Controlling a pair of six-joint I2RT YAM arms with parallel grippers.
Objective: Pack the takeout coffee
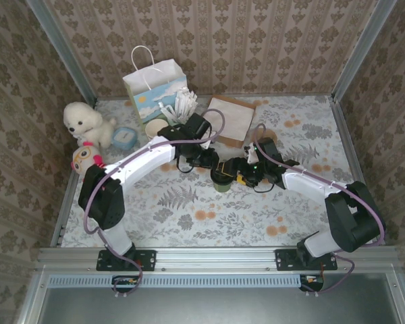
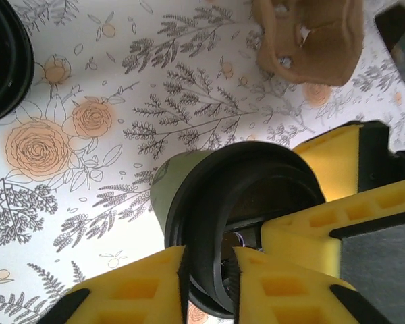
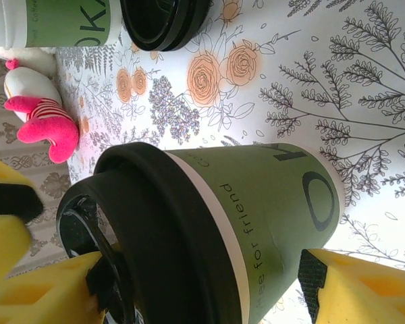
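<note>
The takeout coffee (image 1: 223, 183), a green paper cup (image 3: 270, 202) under a black lid (image 2: 209, 202), stands mid-table between both arms. My left gripper (image 1: 211, 164) reaches it from the left. In the left wrist view the left gripper (image 2: 209, 287) straddles the lid's rim, slightly open, with a slim gap at the inner pad. My right gripper (image 1: 241, 177) comes in from the right. Seen from its wrist, the right gripper (image 3: 202, 287) stands wide, one pad by the lid's top and the other near the cup's base. Whether they press is unclear.
A white paper bag (image 1: 155, 81) stands at the back left with a flat brown carrier (image 1: 229, 116) beside it. A moulded brown tray (image 2: 310, 40) lies near the cup. Spare green cups (image 3: 61, 23) and black lids (image 3: 165, 23) sit left of it. Plush toys (image 1: 84, 121) line the left edge.
</note>
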